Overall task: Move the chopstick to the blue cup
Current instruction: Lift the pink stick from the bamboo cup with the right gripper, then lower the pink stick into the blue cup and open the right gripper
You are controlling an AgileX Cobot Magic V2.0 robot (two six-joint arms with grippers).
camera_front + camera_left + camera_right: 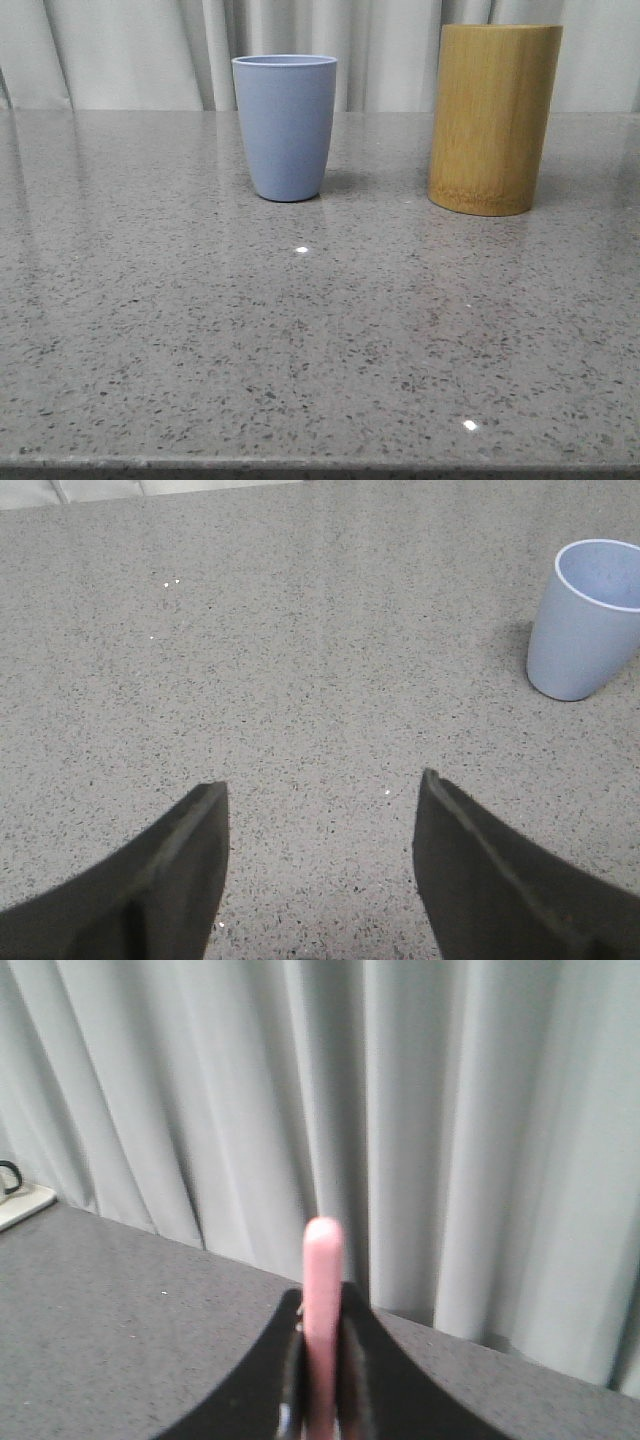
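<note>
The blue cup (286, 126) stands upright on the grey speckled table, left of centre at the back; its mouth looks empty in the left wrist view (587, 620). My left gripper (322, 792) is open over bare tabletop, well to the side of the cup, with nothing between its fingers. In the right wrist view my right gripper (322, 1305) is shut on the pale pink chopstick (322, 1290), which sticks out past the fingertips toward the curtain.
A taller yellow-brown bamboo cylinder (493, 118) stands upright to the right of the blue cup. Pale curtains (150, 50) hang behind the table's far edge. The table's front edge (320, 465) runs along the near side.
</note>
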